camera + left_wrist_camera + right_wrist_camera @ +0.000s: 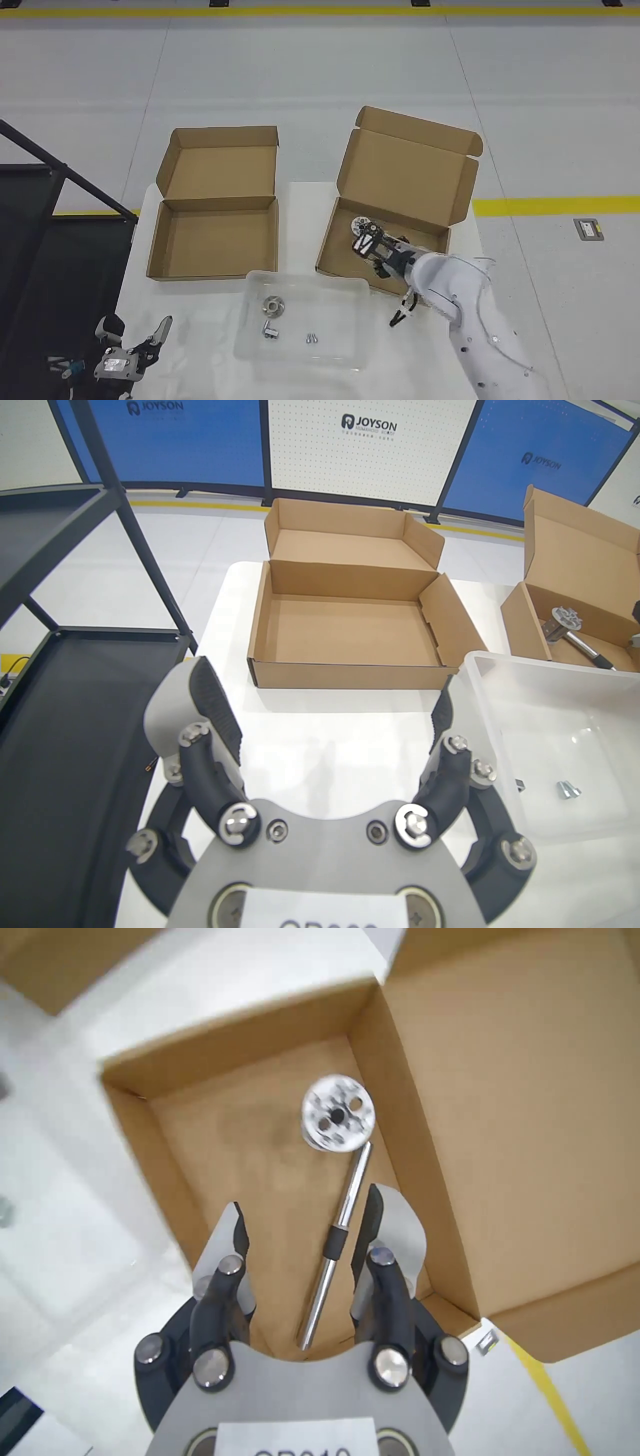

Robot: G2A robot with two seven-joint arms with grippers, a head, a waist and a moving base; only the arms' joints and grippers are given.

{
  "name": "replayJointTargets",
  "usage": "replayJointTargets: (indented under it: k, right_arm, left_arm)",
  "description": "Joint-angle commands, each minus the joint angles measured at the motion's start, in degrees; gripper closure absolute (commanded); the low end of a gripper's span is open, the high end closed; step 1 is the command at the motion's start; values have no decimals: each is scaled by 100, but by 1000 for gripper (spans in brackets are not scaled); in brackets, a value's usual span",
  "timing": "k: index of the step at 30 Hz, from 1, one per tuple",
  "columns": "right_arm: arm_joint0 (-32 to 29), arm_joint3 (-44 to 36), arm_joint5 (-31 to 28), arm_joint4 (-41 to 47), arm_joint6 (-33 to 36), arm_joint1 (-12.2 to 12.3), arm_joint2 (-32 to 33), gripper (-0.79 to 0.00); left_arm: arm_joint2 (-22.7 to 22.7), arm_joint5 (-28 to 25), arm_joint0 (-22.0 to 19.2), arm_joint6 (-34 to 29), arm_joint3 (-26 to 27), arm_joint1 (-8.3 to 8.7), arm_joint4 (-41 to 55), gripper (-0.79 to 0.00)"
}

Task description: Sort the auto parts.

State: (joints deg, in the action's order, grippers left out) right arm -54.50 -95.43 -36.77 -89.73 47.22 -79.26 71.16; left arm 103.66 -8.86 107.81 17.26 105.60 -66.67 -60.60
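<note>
At centre-right of the top view, the right gripper hangs over the right cardboard box, jaws apart and empty. A flanged round part and a separate rod lie on the box floor, and the rod is seen between the two fingers, nearer one. At lower left, the left gripper gapes wide, holding nothing.

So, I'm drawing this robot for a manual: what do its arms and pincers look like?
The right arm has a smooth white shell with a thin black cable at its side. The left pincer and right pincer match: grey metal plate, black links with silver bolts, two curved silver fingers with ribbed black pads. Each plate carries a white label.
</note>
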Motion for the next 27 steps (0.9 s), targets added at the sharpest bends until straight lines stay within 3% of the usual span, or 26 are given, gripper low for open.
replayJointTargets:
  k: [1, 5, 10, 12, 15, 17, 22, 27]
  right_arm:
    - [-308, -784, -305, 68, 87, 23, -114, -526]
    - [-513, -1244, -765, 301, 378, 27, -574, -468]
    - [-52, -611, -831, 646, 1010, -102, -1516, -462]
    - [214, -242, -750, 824, 1254, -194, -1940, -576]
    - [592, 412, -564, 1063, 1465, -327, -2461, -597]
    - [812, 803, -494, 1271, 1535, -421, -2789, -656]
    - [1253, 1522, -265, 1620, 1645, -610, -3182, -683]
    - [1506, 1980, 48, 1639, 1635, -747, -3426, -486]
  left_arm:
    - [0, 0, 0, 0, 0, 0, 0, -785]
    - [0, 0, 0, 0, 0, 0, 0, -785]
    - [0, 0, 0, 0, 0, 0, 0, -785]
    - [0, 0, 0, 0, 0, 0, 0, -785]
    - [0, 0, 0, 0, 0, 0, 0, -785]
    - [0, 0, 0, 0, 0, 0, 0, -785]
    - [0, 0, 0, 0, 0, 0, 0, -785]
    - [0, 0, 0, 0, 0, 0, 0, -785]
